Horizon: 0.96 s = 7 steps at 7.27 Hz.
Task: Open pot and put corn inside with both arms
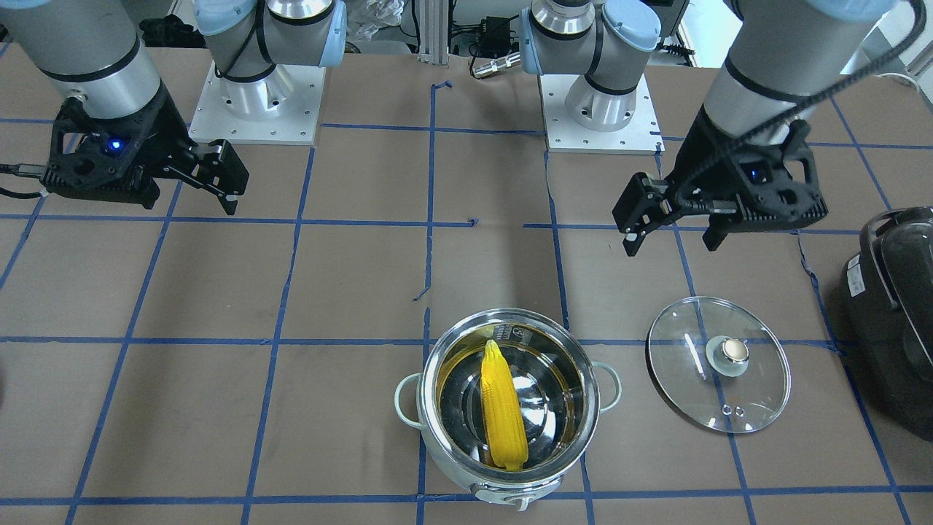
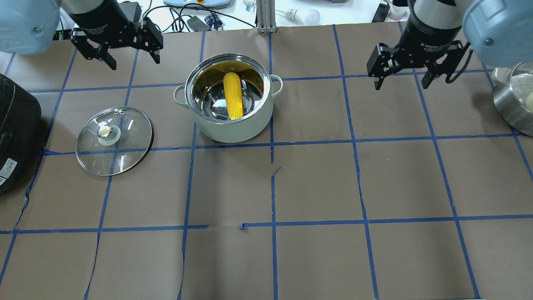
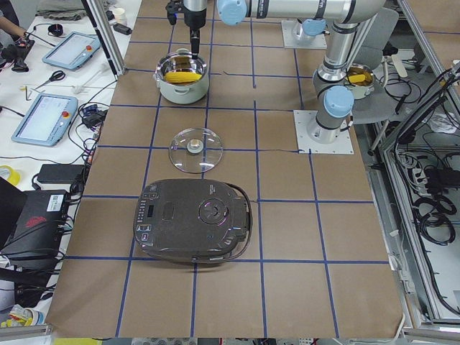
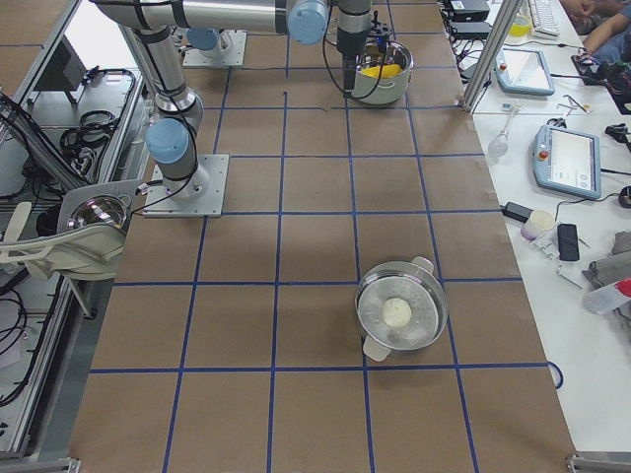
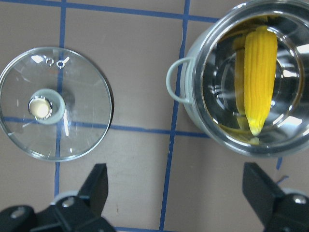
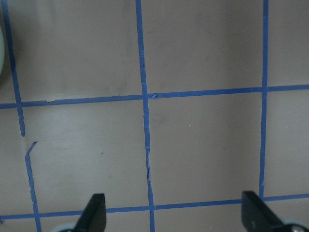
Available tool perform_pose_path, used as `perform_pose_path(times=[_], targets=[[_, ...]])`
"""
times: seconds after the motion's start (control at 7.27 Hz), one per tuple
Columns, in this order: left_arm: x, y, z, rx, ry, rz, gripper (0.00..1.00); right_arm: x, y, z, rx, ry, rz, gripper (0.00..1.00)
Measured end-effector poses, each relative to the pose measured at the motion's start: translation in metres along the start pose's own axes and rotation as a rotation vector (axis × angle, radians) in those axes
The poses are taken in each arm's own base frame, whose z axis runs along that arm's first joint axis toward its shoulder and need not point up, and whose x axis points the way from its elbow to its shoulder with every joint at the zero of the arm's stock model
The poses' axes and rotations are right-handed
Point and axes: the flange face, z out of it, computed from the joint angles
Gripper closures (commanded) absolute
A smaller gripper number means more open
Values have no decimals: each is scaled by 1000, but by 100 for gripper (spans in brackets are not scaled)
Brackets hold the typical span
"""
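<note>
The mint-green steel pot (image 2: 233, 131) stands open at the far middle of the table. The yellow corn (image 2: 234, 100) lies inside it, also in the front view (image 1: 503, 408) and the left wrist view (image 5: 259, 82). The glass lid (image 2: 114, 139) lies flat on the table to the pot's left, knob up. My left gripper (image 2: 135, 62) is open and empty, raised beyond the lid and the pot. My right gripper (image 2: 401, 86) is open and empty, raised over bare table far right of the pot.
A black rounded appliance (image 2: 16, 129) sits at the left table edge next to the lid. A second steel pot (image 2: 514, 104) holding a white item stands at the right edge. The brown table has a blue tape grid.
</note>
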Motion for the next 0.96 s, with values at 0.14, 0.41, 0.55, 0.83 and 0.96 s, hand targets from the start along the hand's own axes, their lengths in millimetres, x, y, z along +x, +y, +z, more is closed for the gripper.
perform_pose_path(times=[0.14,0.41,0.55,0.83,0.96], targets=[[1,12,-17,14,2,3,0,1,5,-3,-6,1,0,0],[3,16,-20,8,1,8,0,1,8,-6,-7,-1,1,0],[9,17,-18,4,-6,20,0,1,8,-7,-6,-1,0,0],[22,23,-15,1,-37,52,0,0,10,-10,1,-6,0,0],[25,25,-16,3,-39,59,0,0,11,-12,3,-12,0,0]])
